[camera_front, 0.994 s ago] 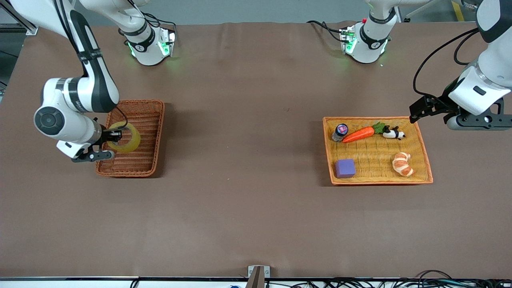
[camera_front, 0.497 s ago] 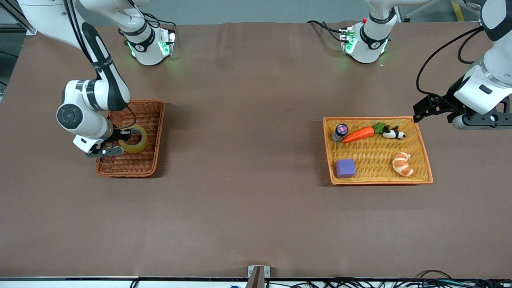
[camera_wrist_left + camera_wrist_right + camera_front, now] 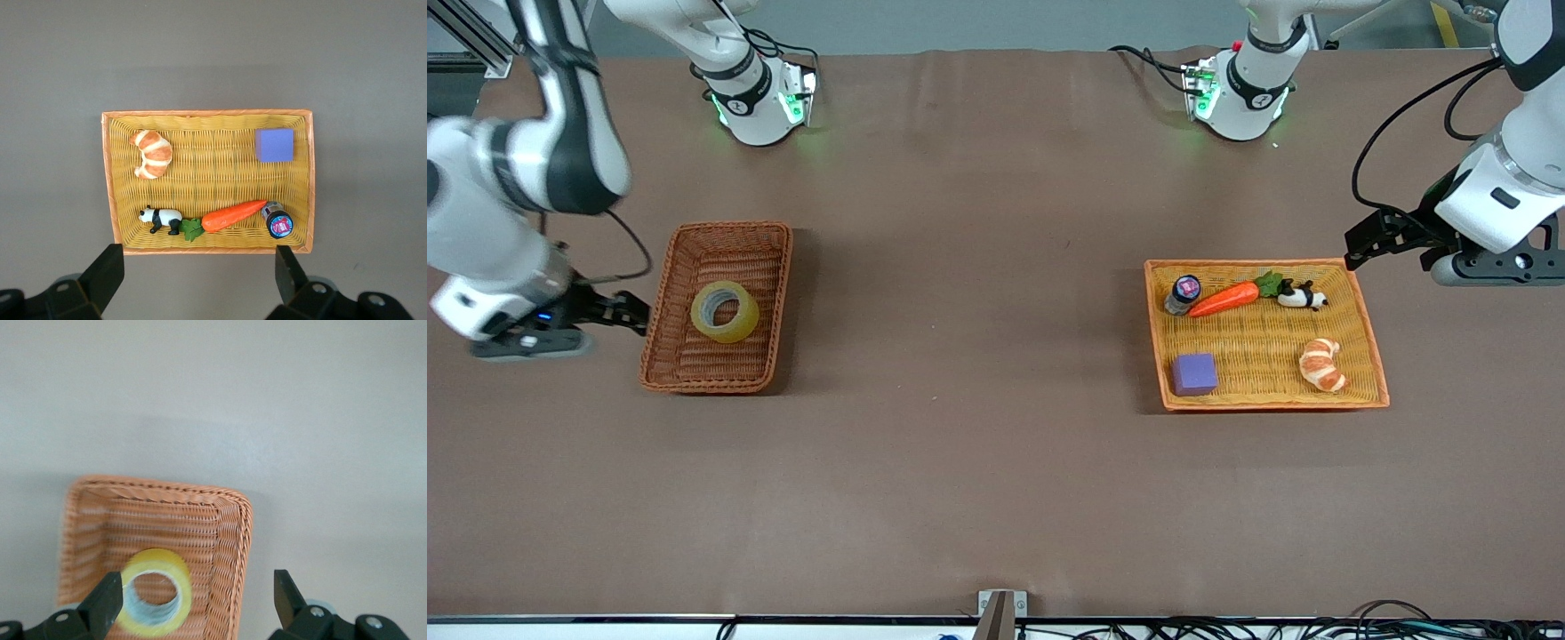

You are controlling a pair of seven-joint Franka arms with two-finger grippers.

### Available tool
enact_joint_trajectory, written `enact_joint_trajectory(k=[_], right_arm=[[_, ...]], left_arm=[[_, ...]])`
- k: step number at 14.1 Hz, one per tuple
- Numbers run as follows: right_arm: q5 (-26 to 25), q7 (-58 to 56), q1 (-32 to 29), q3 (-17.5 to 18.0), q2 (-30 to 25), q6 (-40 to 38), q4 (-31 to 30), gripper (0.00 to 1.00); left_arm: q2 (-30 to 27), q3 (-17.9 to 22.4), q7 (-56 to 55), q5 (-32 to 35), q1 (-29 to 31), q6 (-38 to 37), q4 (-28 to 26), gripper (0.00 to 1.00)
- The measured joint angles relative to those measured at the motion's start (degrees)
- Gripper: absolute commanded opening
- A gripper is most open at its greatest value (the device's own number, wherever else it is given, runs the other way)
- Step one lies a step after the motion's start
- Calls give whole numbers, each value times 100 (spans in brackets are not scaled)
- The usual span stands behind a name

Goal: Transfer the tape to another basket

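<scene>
The tape (image 3: pixel 747 322), a yellowish ring with a grey core, lies flat in the narrow reddish-brown basket (image 3: pixel 729 228). Nothing holds it. My right gripper (image 3: pixel 636 313) is open and empty. It hangs over the bare table just outside the basket's long side, toward the right arm's end. The right wrist view shows the tape (image 3: pixel 157 559) and the basket (image 3: pixel 230 540) between the open right gripper's (image 3: pixel 197 600) fingers. My left gripper (image 3: pixel 1356 244) is open and empty, and waits over the table by a corner of the orange-yellow tray (image 3: pixel 1254 347).
The orange-yellow tray (image 3: pixel 213 167) holds a purple cube (image 3: pixel 1194 373), a croissant (image 3: pixel 1321 364), a carrot (image 3: pixel 1223 300), a toy panda (image 3: pixel 1303 297) and a small bottle (image 3: pixel 1183 293). Brown table lies between basket and tray.
My right gripper has let go of the tape and pulled out of the basket toward the right arm's end. The tape now lies flat in the basket. The left arm has barely moved.
</scene>
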Motion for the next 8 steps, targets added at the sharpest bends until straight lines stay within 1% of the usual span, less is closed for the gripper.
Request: enact_joint_trajectory(k=[2, 4, 6, 8], right_arm=[[122, -8, 1, 4, -42, -994, 786, 100], [144, 3, 1, 7, -48, -1679, 1400, 100], [161, 133, -2, 4, -74, -2090, 1788, 100], [171, 246, -5, 3, -206, -2304, 1924, 100]], left_arm=[[0, 0, 0, 0, 0, -10, 0, 100], [0, 0, 0, 0, 0, -19, 0, 100], [-1, 0, 0, 0, 0, -20, 4, 100], [-1, 0, 0, 0, 6, -20, 23, 100]])
